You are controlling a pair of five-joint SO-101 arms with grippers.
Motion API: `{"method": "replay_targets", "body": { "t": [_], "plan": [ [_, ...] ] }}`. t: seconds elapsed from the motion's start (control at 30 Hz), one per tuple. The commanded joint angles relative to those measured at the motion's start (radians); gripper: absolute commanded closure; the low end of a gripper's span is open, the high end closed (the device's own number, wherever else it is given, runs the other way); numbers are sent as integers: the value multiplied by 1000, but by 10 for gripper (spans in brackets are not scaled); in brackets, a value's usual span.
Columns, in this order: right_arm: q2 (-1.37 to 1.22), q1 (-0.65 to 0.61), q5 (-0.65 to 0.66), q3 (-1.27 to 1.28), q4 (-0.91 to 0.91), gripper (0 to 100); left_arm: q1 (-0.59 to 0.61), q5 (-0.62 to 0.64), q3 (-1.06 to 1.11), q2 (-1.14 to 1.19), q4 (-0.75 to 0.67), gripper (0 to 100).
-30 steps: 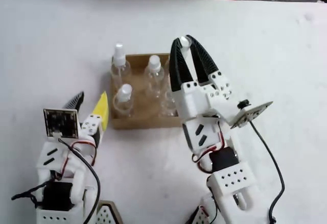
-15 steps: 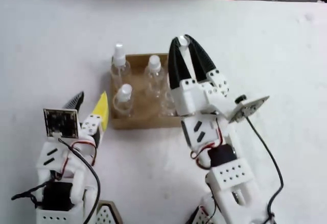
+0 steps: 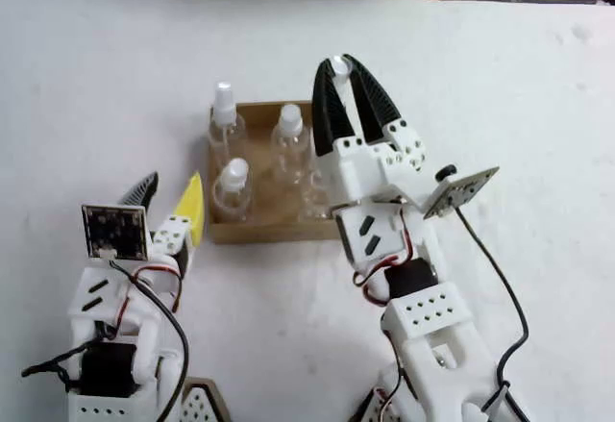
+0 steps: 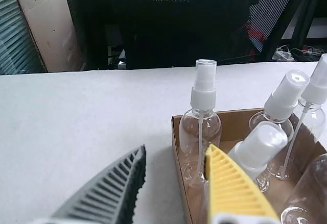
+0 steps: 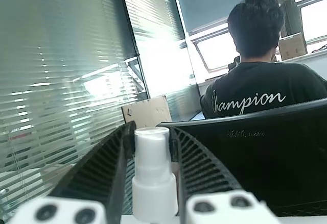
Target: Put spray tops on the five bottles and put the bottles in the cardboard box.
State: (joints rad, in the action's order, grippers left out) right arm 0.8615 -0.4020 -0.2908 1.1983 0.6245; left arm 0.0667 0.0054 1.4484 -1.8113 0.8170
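- The white table (image 3: 500,86) carries both arms and the box; the arms rise from its near edge.
- The right arm (image 3: 423,316) stretches forward along the right-hand side of the box. Its right gripper (image 3: 341,64) is raised over the box's far right corner.
- The left arm (image 3: 115,345) sits at the near left. Its left gripper (image 3: 173,184) is spread apart with nothing between the grey and yellow fingers, and the yellow one is just beside the box's left wall.
- The cardboard box (image 3: 264,228) lies between the two arms, open side up.
- Inside stand clear bottles with white tops fitted: a back-left bottle (image 3: 226,132), a back-middle bottle (image 3: 289,143) and a front-left bottle (image 3: 232,196).
- A fourth bottle (image 3: 314,191) stands on the box's right side, partly covered by the right arm. Whether it has a top cannot be told.
- A white spray top (image 5: 152,173) is clenched between the right gripper's two black fingers (image 5: 199,168). It stands upright, its head level with the fingertips. What hangs under it is hidden.
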Motion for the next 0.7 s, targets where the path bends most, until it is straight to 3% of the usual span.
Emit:
{"method": "replay_targets", "body": {
  "t": [0.0, 0.67],
  "plan": [
    [1, 13, -8, -26, 18, 984, -18, 12, -6, -8, -31, 823],
    [8, 16, 0, 255, 24, 984, -18, 11, -6, -8, -31, 823]
  ]
}}
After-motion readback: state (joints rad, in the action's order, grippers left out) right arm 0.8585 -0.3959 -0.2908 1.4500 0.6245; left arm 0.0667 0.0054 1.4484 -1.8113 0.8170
